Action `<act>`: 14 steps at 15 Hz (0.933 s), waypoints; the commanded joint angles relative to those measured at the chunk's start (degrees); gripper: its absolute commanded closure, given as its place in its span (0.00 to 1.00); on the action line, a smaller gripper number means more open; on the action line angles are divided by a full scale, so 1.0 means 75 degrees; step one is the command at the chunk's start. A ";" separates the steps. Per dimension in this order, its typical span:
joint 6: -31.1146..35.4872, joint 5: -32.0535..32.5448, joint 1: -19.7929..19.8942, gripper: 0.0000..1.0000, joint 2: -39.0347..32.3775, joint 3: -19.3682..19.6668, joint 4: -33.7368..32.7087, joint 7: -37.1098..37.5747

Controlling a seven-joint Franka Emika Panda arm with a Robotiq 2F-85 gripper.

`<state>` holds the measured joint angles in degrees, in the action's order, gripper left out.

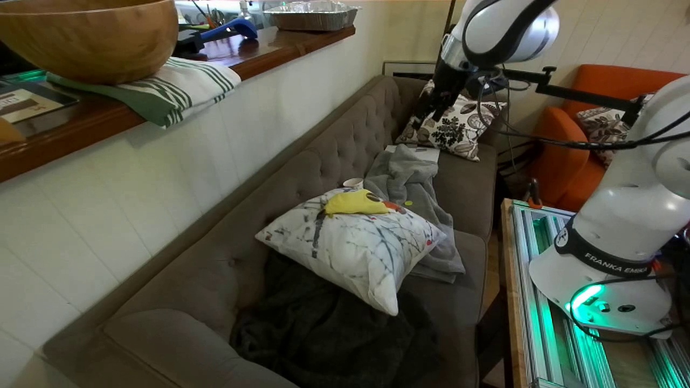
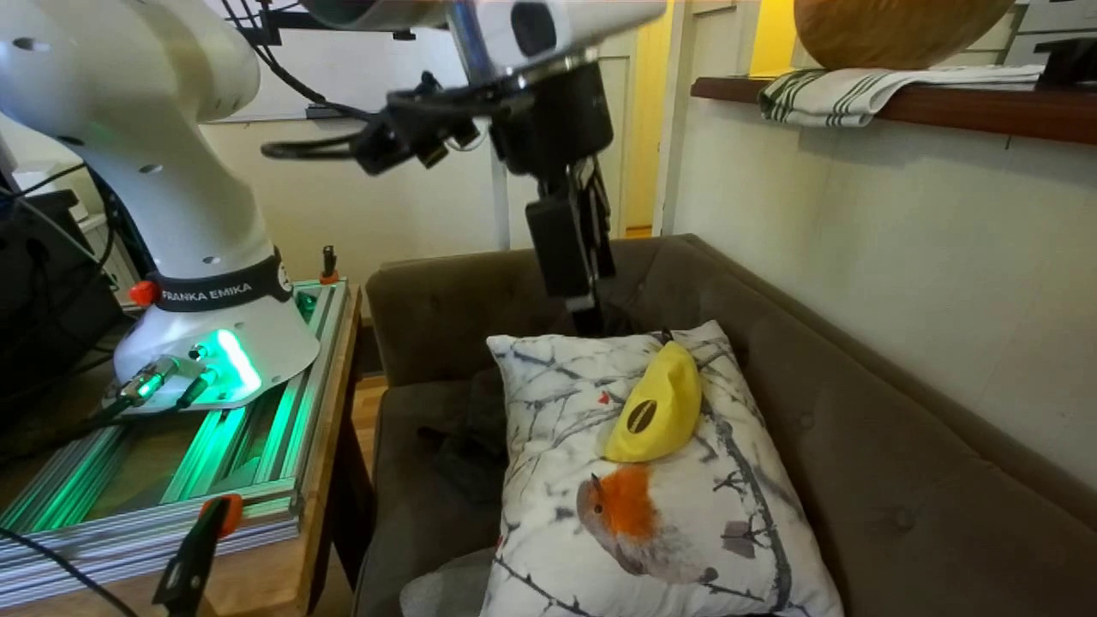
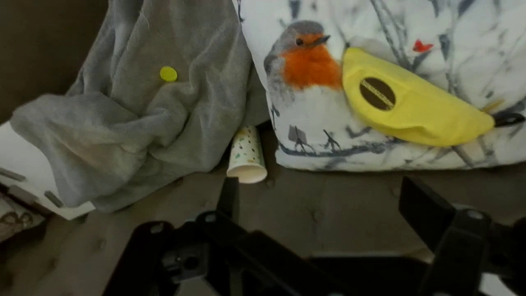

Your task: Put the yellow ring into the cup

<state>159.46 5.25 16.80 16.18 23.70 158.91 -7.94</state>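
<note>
Sofa (image 1: 205, 269): cushion (image 1: 350, 253), pouch (image 3: 415, 100) on top; blanket (image 3: 156, 119) beside cushion, ring (image 3: 168, 74) on blanket.
Cup (image 3: 247, 154): between blanket and cushion; in the wrist view, ring to its upper left, pouch to its upper right.
Ledge (image 1: 275, 46), above sofa: bowl (image 1: 91, 43) on towel (image 1: 183, 89); tray (image 1: 310, 17) apart.
Bench (image 1: 516, 302), before sofa: arm (image 1: 620, 253).

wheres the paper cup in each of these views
In an exterior view: the cup is at the centre, peeking out behind the pillow.
In an exterior view: no cup visible; the pillow fills the lower middle.
In the wrist view: the cup is just left of centre, between the grey blanket and the pillow.
Shared landmark: the yellow banana-shaped pouch on the pillow, in all three.
</note>
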 commanded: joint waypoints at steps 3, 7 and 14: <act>0.0012 -0.0311 0.0217 0.00 -0.1132 -0.0090 -0.0099 -0.0034; 0.0011 -0.0338 0.0218 0.00 -0.1342 -0.0088 -0.0211 -0.0021; 0.0059 -0.1085 0.0053 0.00 -0.2059 -0.0021 -0.0616 -0.0180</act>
<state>159.70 2.17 17.15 5.66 24.23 157.10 -7.97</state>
